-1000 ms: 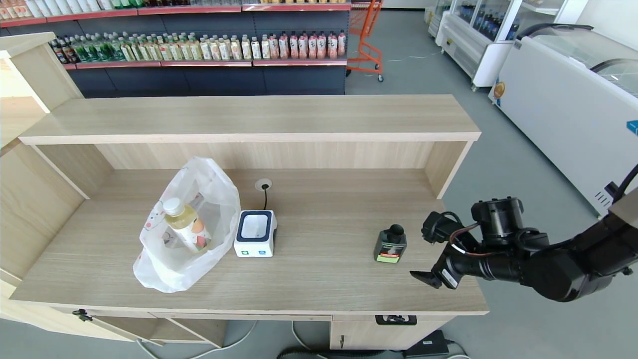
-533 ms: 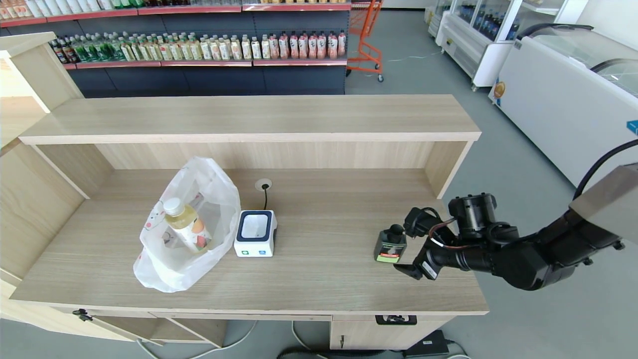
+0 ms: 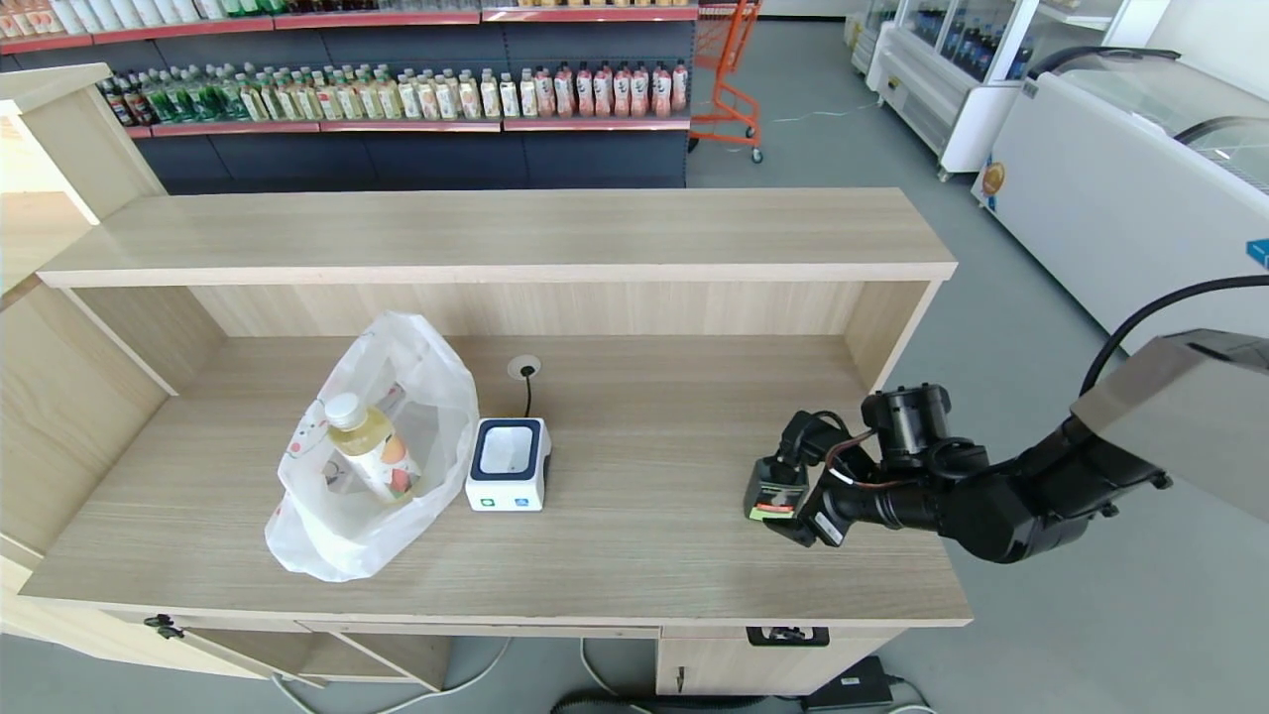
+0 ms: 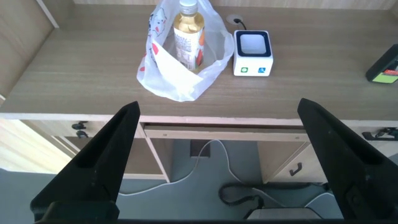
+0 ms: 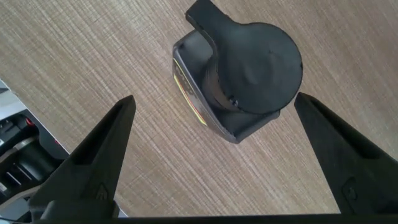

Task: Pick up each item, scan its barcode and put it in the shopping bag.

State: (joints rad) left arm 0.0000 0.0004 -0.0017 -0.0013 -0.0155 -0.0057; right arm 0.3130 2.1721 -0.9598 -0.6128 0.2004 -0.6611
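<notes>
Right tool (image 3: pixel 788 489) gapes wide, empty, astride the squat dark black-capped bottle (image 3: pixel 774 493) on the wooden desk (image 3: pixel 644 555), unscanned I'd say, one yellow drink bottle (image 3: pixel 369 451) already in the white plastic bag (image 3: pixel 337 540) well to its left.

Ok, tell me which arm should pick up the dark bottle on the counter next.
Right. The right tool, open, is at the dark bottle, which stands between its fingers. The left tool, also open, hangs off the counter at its front edge, far from that bottle.
</notes>
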